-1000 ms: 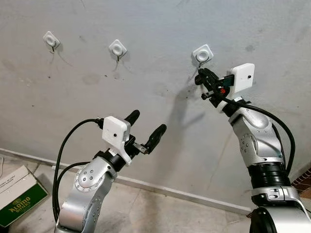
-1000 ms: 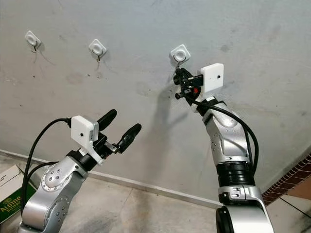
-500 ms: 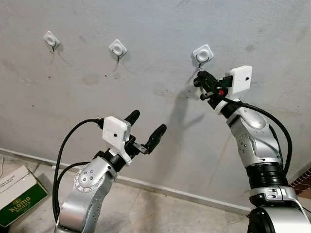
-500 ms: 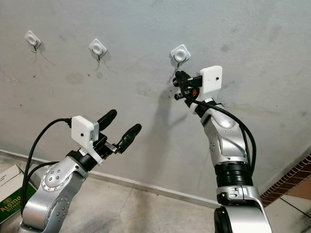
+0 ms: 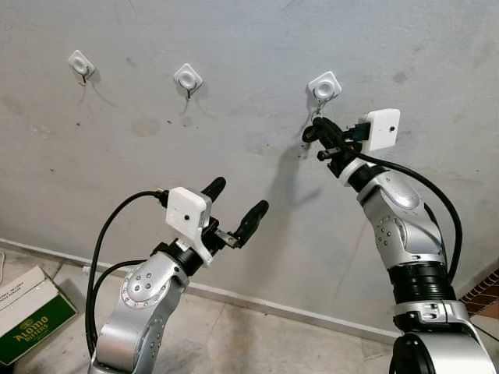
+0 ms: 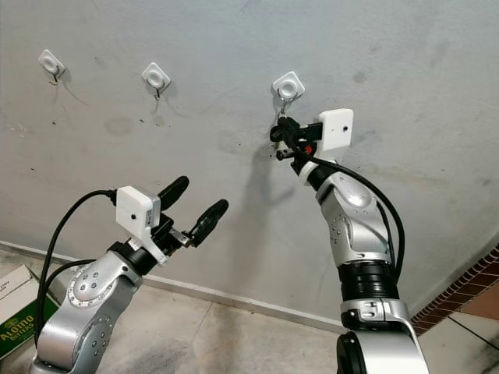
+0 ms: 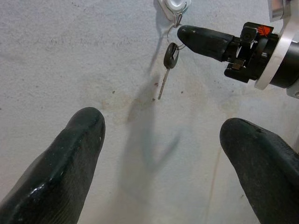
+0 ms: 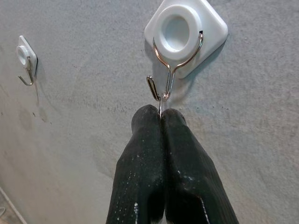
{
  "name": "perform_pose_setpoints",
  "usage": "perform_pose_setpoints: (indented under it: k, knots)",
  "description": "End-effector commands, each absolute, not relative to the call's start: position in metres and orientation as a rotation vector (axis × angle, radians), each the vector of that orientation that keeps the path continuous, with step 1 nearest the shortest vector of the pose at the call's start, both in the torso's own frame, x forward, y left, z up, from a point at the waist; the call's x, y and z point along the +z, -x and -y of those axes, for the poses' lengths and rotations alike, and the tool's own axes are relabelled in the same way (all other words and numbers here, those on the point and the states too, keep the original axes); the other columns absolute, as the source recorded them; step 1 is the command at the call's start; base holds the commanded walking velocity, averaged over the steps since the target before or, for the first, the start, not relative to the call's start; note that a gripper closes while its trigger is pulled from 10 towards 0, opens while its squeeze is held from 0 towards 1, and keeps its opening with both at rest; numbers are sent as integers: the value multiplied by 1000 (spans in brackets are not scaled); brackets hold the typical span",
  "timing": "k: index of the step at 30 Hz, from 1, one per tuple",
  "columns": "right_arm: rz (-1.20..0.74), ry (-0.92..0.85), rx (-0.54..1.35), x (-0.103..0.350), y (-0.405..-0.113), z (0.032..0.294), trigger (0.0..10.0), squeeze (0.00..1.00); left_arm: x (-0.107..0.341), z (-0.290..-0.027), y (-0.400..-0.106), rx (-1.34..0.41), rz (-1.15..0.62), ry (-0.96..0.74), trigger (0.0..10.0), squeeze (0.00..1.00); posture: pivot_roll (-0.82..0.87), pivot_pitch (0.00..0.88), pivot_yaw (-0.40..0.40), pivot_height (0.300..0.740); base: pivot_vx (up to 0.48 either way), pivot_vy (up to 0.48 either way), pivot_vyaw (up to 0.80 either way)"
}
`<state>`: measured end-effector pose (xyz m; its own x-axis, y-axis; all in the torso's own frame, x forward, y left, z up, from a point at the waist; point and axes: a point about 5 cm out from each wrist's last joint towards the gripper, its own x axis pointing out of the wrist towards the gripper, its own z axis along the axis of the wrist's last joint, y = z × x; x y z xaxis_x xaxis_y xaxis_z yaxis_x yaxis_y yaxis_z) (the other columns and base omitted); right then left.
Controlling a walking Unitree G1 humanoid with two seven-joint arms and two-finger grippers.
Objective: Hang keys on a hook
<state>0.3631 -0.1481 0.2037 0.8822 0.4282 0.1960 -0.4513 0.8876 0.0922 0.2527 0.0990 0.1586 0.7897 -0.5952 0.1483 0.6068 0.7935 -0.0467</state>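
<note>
Up at the wall (image 5: 234, 78), the right gripper (image 8: 161, 116) is clamped on the key ring just beneath the hook (image 8: 166, 88); the key (image 7: 167, 63) dangles below. The left gripper (image 5: 234, 204) hovers apart, well below the hooks (image 5: 188, 80).

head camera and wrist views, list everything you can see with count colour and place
wall hooks: 3, white pads with metal hooks, in a row on the grey wall; left, middle, right
key: 1, dark head with silver blade, hanging just below the right hook beside the right gripper's fingertips
cardboard box: 1, green and white, on the floor at the lower left
brick edge: 1, red-brown, lower right
left gripper: black fingers spread apart, held below the hooks
right gripper: black fingers pressed together on the key's ring, at the right hook
</note>
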Motion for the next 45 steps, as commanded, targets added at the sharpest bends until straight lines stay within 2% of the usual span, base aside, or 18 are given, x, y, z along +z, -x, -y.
perform_pose_setpoints:
  k: [1,14,24,25,26,27,45]
  knots:
    - [149,-139,467,201,-363,146,10000,0,160,-99,-253,-654,127,86,10000,0,31,14,18,740,0,0,0]
    - [100,-142,410,188,-362,145,10000,0,158,-98,-253,-655,125,86,10000,0,30,12,19,740,0,0,0]
    - [117,-106,306,192,-368,156,10000,0,158,-97,-253,-655,126,82,10000,0,30,12,19,740,0,0,0]
    - [121,-109,304,192,-368,157,10000,161,158,-97,-253,-654,126,82,10000,0,30,12,19,740,0,0,0]
    - [121,-109,304,192,-368,157,10000,161,158,-97,-253,-654,126,82,10000,0,30,12,19,740,0,0,0]
    - [123,-106,304,192,-368,157,10000,1000,158,-97,-253,-653,126,81,10000,0,30,12,19,740,0,0,0]
    - [146,-74,294,193,-367,158,10000,1000,157,-97,-254,-656,126,77,10000,0,29,0,21,740,0,0,0]
